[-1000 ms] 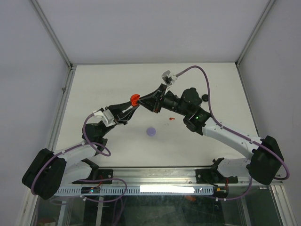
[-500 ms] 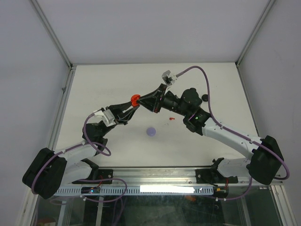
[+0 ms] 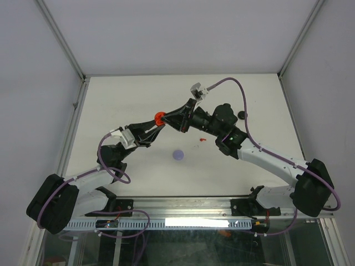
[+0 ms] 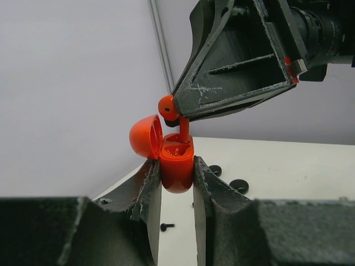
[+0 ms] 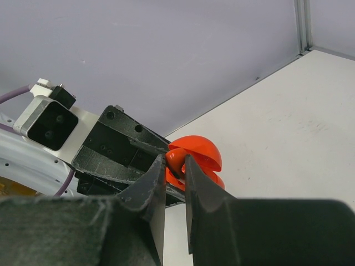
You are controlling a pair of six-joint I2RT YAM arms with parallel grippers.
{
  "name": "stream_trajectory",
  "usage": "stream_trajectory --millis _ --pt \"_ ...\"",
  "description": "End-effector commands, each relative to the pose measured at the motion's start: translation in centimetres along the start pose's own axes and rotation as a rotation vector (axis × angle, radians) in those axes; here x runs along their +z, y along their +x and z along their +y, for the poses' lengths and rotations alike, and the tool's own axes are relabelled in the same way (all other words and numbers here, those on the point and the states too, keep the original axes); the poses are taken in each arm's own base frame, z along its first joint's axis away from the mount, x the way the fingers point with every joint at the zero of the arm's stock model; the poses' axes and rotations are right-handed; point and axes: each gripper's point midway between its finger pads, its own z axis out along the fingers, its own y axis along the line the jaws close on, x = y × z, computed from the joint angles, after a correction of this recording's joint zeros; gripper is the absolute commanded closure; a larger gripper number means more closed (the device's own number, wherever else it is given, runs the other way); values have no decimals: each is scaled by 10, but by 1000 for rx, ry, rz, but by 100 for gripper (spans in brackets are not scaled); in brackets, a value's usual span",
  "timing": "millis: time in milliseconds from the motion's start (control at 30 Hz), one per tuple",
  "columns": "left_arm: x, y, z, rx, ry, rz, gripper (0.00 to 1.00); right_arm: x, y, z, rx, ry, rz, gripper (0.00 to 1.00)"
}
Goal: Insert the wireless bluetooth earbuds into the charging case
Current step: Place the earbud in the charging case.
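Note:
My left gripper (image 4: 176, 169) is shut on a red charging case (image 4: 176, 166) with its lid open to the left, held above the table. The case also shows in the top view (image 3: 160, 117) and in the right wrist view (image 5: 202, 163). My right gripper (image 5: 176, 165) is shut on a red earbud (image 4: 169, 108), whose stem points down into the case's open top. The two grippers meet at mid-table in the top view, the left one (image 3: 156, 124) below the right one (image 3: 165, 118). A second red earbud (image 3: 203, 139) lies on the table under the right arm.
A lilac round disc (image 3: 178, 154) lies on the table near the front. Black discs (image 4: 238, 185) and a small black earbud (image 4: 166, 226) lie on the table beyond the left gripper. A black object (image 3: 242, 114) sits at the right. The table has walls on three sides.
Almost nothing has moved. The grippers with the case and the red earbud have stayed together at mid-table, shifting only slightly.

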Motion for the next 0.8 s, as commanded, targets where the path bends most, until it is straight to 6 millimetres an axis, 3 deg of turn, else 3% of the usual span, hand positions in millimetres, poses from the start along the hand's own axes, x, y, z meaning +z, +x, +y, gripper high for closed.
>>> stream_trajectory --millis 0,500,767 --pt "10 -28 0 22 6 -98 94 4 -20 9 -34 -25 -62 89" --pt "10 -36 1 10 -1 -131 95 4 2 -8 -18 37 -9 88" --pt "11 -35 3 13 -14 -133 95 9 2 -7 -14 36 2 88"
